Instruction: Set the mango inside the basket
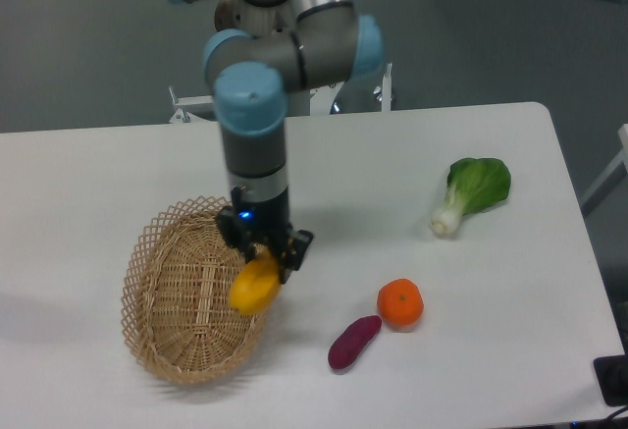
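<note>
My gripper (263, 252) is shut on the mango (254, 286), a yellow fruit hanging tilted from the fingers. It hovers over the right rim of the basket (157, 247), a large oval tan wicker basket at the left of the table. The mango's upper end is hidden between the fingers. The inside of the basket shows nothing in it.
A round orange (400, 303) and a purple sweet potato (353, 342) lie to the right of the basket, near the front. A green bok choy (471, 189) rests at the right. The arm's base stands behind the table's back edge.
</note>
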Robot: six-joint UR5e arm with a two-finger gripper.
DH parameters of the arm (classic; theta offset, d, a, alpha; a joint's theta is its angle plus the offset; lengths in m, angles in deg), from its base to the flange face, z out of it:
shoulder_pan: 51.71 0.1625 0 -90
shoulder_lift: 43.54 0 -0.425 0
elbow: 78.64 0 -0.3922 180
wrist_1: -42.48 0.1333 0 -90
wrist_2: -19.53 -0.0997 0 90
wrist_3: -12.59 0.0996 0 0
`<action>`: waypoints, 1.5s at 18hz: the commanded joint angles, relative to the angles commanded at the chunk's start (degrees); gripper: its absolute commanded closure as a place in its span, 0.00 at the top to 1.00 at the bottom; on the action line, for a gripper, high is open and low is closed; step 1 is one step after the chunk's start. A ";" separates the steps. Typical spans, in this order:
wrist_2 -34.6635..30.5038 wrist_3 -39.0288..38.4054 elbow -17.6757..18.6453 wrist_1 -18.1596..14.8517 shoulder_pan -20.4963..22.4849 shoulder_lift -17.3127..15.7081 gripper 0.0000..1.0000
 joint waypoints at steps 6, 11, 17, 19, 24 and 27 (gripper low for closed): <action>-0.53 0.18 0.00 -0.09 -4.84 2.73 0.51; -0.62 0.27 0.09 -0.09 -6.16 4.31 0.52; -0.88 0.27 -0.61 0.00 -6.16 4.49 0.92; -1.93 0.27 -0.70 0.00 -6.08 4.31 0.99; -5.54 3.85 -0.70 -0.09 -3.89 2.56 1.00; -5.10 5.54 -2.19 -0.52 0.33 0.63 0.99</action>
